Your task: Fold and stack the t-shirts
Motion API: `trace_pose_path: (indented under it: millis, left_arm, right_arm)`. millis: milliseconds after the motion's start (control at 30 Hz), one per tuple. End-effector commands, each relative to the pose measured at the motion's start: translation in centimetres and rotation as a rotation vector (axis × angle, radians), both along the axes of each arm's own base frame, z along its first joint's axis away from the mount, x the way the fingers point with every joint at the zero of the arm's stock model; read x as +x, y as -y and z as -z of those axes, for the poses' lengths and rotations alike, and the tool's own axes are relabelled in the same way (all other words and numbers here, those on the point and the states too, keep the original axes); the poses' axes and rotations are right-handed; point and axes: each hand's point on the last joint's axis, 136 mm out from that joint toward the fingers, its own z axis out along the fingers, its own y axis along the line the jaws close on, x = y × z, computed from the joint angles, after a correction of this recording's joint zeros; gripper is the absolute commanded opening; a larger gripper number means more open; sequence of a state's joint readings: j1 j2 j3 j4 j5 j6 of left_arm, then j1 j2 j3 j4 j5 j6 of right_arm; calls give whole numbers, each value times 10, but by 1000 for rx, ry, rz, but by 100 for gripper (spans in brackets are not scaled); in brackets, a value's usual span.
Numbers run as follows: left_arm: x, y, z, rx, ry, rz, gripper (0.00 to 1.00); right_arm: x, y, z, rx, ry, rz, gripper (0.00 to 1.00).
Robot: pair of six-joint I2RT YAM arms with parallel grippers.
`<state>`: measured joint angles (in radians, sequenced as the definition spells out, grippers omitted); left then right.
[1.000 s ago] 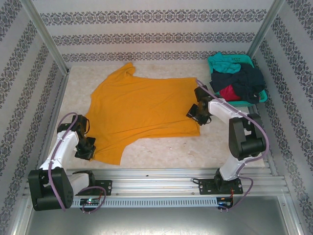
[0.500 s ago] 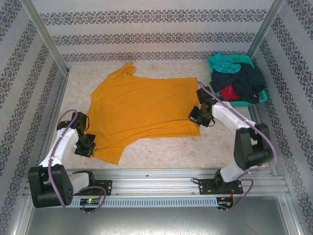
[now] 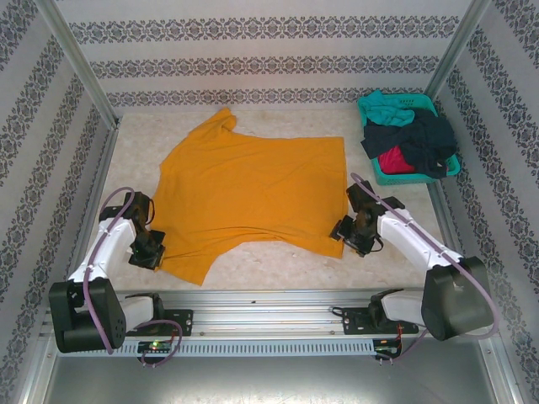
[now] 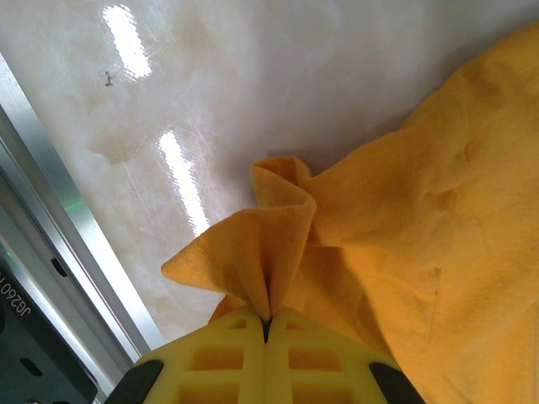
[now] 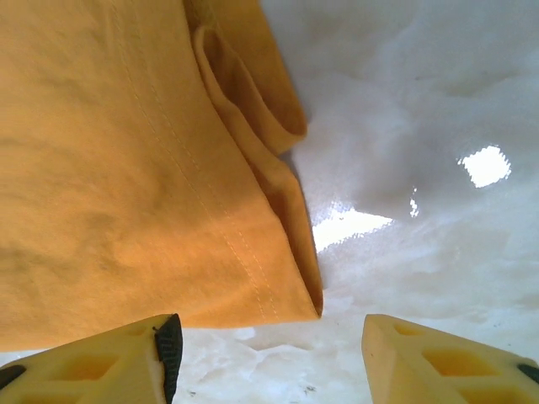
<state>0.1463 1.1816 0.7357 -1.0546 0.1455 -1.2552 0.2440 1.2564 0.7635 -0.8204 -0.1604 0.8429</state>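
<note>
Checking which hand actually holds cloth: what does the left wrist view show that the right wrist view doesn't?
Left wrist view: the left hand shut on a bunched fold of the orange-yellow t-shirt, with a metal frame rail alongside. Right wrist view: the right hand open over the shirt's stitched hem corner, gripping nothing. Both: that same shirt lying on the glossy pale table.

The table (image 3: 278,273) has a pale, glossy, marble-patterned surface showing bright light reflections (image 4: 126,38). White walls (image 3: 269,50) with dark ornamental bands enclose three sides. Aluminium posts (image 3: 77,63) stand at the far corners. An aluminium rail (image 3: 278,299) runs along the near edge.
</note>
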Motion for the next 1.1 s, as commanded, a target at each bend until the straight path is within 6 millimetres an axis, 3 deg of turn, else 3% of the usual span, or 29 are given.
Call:
trace_pose_path:
  millis: [0,233,400,600,733,767,867,1067]
  left_arm:
    - [-1,-8,-5,28,-4,11,0]
    - [-1,-8,-3,28,-4,9,0]
    - [0,-8,0,23,-11,20,0]
    - [2,-8,-1,25,-13,28,0]
    - [2,-9,-1,27,-9,24,0]
    - [2,-8,0,25,-8,23,0]
    - [5,-8,-2,25,4,20,0]
    - [13,-14,-12,50,27,37,0]
  right_arm:
    - [7,4,-13,-8,61,30,58]
    - [-16,-10,16,102,-30,61,55]
    - [-15,-15,28,121,-83,61,53]
    - [-7,-20,41,128,-106,51,37]
    - [-5,-21,46,130,-122,48,33]
    - [-5,-20,46,125,-122,47,27]
    - [0,-17,38,103,-98,39,1]
    - [31,-10,-7,101,69,45,0]
